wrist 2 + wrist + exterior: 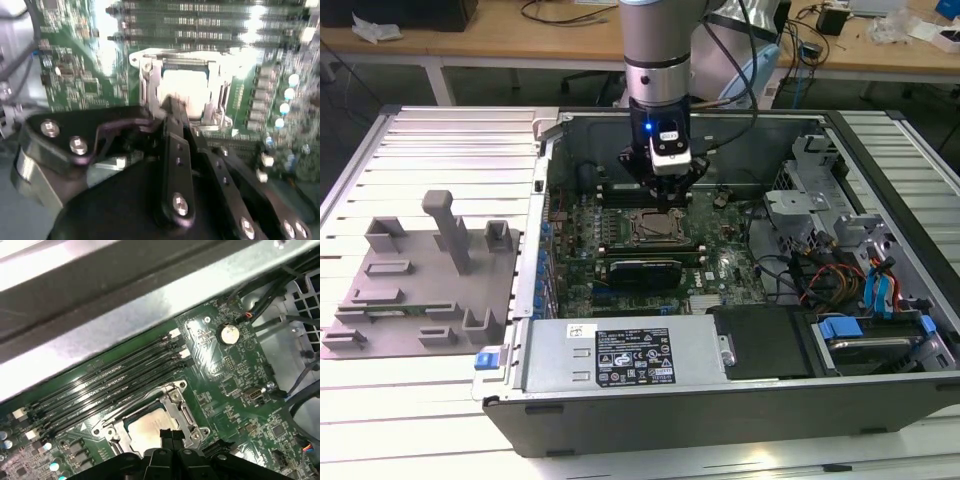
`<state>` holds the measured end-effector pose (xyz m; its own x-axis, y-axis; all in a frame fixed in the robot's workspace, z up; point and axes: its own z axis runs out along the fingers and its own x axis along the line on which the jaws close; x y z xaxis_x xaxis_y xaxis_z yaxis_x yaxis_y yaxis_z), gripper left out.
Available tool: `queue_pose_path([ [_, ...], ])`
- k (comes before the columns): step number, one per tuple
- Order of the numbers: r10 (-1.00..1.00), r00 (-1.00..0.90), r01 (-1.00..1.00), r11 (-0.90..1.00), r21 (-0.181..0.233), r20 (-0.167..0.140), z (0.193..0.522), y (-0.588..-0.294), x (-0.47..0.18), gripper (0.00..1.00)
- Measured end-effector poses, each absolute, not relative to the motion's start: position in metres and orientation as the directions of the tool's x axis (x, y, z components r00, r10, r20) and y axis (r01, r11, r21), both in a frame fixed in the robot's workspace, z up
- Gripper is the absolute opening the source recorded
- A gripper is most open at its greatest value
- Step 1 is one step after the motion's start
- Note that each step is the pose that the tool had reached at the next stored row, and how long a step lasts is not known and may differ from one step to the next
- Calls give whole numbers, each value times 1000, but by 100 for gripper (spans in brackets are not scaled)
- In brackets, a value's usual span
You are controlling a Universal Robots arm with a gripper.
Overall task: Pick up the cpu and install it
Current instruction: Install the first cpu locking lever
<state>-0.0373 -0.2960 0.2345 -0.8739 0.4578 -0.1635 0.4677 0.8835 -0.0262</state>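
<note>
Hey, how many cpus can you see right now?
1. The cpu lies inside the socket on the motherboard, with the gripper right over it. Others could be hidden under the arm.

Socket (655, 228) right under gripper; RAM slots (110, 385) beside, case wall (125, 305) beyond; cables (820, 275) nr exterior view's right

We see our arm (655, 40) as a silver-grey cylinder with a black ring near the wrist. Below it sit a small blue light (647, 127) and a white-and-black box (670, 143). Our hand (665, 203) is black, made of flat linkage bars pinned with shiny round screws (180, 202), at least 6 in the second wrist view.
</note>
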Motion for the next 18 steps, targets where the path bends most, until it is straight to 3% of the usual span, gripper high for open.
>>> queue_pose_path([
  [2, 459, -874, 469, 883, -28, -159, 235, -297, -37, 11],
  [6, 461, -884, 466, 882, -70, -82, 234, -301, -36, 11],
  [9, 461, -886, 464, 882, -83, -53, 233, -308, -31, 11],
  [18, 351, -936, 352, 934, -62, -31, 231, -308, -24, 11],
])
